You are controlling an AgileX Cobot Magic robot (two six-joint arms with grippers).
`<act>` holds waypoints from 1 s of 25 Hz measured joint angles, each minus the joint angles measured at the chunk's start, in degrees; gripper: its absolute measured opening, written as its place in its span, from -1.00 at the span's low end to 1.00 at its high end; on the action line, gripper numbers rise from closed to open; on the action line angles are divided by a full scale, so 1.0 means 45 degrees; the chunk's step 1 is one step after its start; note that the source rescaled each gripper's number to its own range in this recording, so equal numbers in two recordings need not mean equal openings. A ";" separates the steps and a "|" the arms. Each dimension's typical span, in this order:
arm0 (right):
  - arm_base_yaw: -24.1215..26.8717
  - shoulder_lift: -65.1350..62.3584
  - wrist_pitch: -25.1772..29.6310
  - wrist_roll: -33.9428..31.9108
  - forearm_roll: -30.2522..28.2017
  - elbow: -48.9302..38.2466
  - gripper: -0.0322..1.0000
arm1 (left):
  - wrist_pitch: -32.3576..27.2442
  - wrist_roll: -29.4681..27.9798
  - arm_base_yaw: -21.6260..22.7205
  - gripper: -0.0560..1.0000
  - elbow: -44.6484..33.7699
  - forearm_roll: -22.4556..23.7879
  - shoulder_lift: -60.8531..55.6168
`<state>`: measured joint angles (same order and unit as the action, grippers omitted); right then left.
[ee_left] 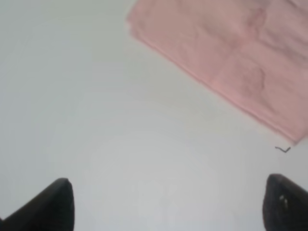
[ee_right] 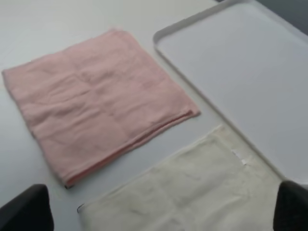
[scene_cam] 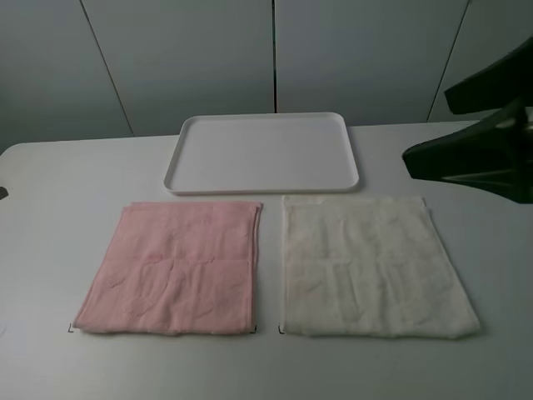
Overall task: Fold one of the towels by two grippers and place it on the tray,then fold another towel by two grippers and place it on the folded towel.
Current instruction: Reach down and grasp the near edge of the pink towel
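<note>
The pale pink towel (scene_cam: pixel 173 267) lies flat on the table at the front left, also seen in the left wrist view (ee_left: pixel 231 62) and the right wrist view (ee_right: pixel 96 101). Beside it on the right lies the cream-white towel (scene_cam: pixel 375 265) (ee_right: pixel 187 192), flat and spread out. Behind both sits the white tray (scene_cam: pixel 262 182) (ee_right: pixel 240 62) with nothing on it. My right gripper (scene_cam: pixel 426 125) (ee_right: pixel 162 192) hovers open above the table's right side, near the cream towel's far right corner. My left gripper (ee_left: pixel 168 187) is open over bare table beside the pink towel, holding nothing.
A white table (scene_cam: pixel 50 250) carries everything. Small black corner marks (scene_cam: pixel 71 328) sit at the towels' front corners. Grey wall panels (scene_cam: pixel 191 58) stand behind the table. A small dark object (scene_cam: pixel 2 192) shows at the table's left edge.
</note>
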<state>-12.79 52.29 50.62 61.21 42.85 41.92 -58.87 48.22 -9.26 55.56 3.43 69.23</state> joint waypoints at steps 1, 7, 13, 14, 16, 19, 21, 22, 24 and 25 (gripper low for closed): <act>-0.0709 0.0301 -0.0270 -0.0237 -0.0422 0.0000 0.98 | 0.0052 0.0124 -0.0339 1.00 0.0000 0.0202 0.0552; -0.4136 0.2645 -0.1179 -0.1611 -0.2269 0.0198 0.98 | 0.0471 0.0591 -0.1815 1.00 0.0020 0.0782 0.3160; -0.6620 0.5622 -0.1290 -0.2698 -0.4317 0.1847 0.98 | 0.0747 0.1431 -0.2188 1.00 -0.0120 0.0446 0.4751; -0.6897 0.5991 -0.1268 -0.2750 -0.4431 0.2149 0.98 | 0.0928 0.1619 -0.2188 1.00 -0.0346 0.0388 0.4824; -0.7221 0.6825 -0.1108 -0.2778 -0.4462 0.2849 0.98 | 0.1320 0.2269 -0.2188 1.00 -0.1021 0.0293 0.4872; -0.7621 0.7856 -0.0838 -0.2800 -0.4868 0.3652 0.98 | 0.2427 0.3078 -0.2188 1.00 -0.2373 0.0178 0.4872; -0.7994 0.8394 -0.0757 -0.2829 -0.5395 0.3898 0.98 | 0.3376 0.3415 -0.2188 1.00 -0.3221 0.0001 0.4896; -0.8177 0.8581 -0.0700 -0.2829 -0.5595 0.3929 0.98 | 0.3729 0.3494 -0.2188 1.00 -0.3514 -0.0024 0.4892; -0.8629 0.9009 -0.0621 -0.2829 -0.6065 0.3950 0.98 | 0.4197 0.3616 -0.2188 1.00 -0.3989 -0.0024 0.4892; -0.8814 0.9198 -0.0595 -0.2829 -0.6134 0.3950 0.98 | 0.4382 0.3643 -0.2188 1.00 -0.4168 -0.0024 0.4892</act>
<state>-52.45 93.68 47.94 48.48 15.24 59.69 -39.15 64.62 -19.10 36.80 3.32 91.24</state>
